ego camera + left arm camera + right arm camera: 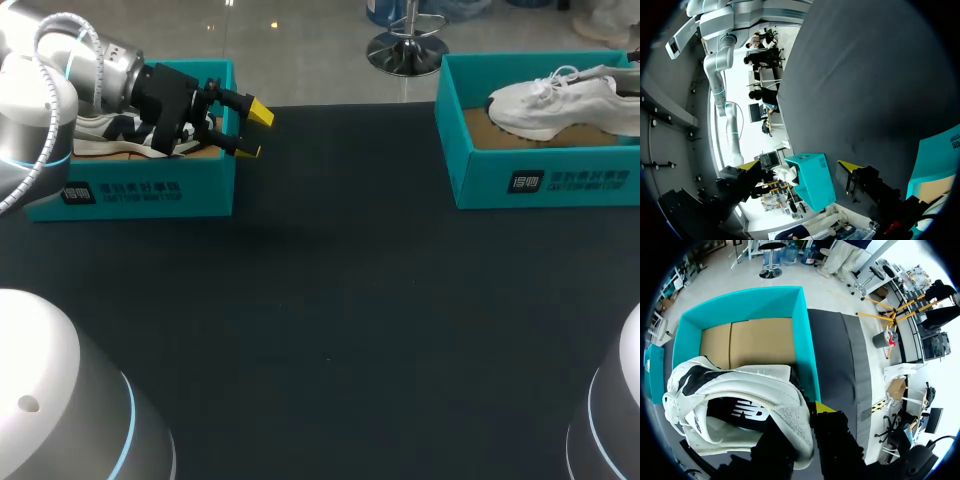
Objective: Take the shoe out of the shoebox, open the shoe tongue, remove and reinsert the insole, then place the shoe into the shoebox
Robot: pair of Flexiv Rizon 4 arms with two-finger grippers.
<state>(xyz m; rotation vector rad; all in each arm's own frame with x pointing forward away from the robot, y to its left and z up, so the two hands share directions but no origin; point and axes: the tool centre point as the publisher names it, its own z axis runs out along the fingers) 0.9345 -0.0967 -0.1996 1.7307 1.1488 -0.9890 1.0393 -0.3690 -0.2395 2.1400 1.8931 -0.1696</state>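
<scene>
At the far right of the surface, the white shoe is held up over the right shoebox, toe toward the middle. Its sole does not rest on the cardboard floor.

Right wrist view: the right tool is clenched on the shoe's heel. One finger is hidden inside the collar. The other, yellow-tipped, is outside it and just beside the teal side wall.

Left tool: released and empty, hovering over the inner end of the left shoebox, which holds a black-and-white shoe.

Hazards, as judged:
- (a) The grip takes only the soft heel fabric. While held up, the toe is likely to sag and swing, and the collar may slide out from between the fingers.
- (b) The outer finger sits close to the box wall. A move that is not straight up or down could catch that wall and drag or tip the light box.
- (c) A drooping toe may snag a rim.
- (d) A shoe set down on its side would leave tongue and insole hard for the left tool to reach.
</scene>
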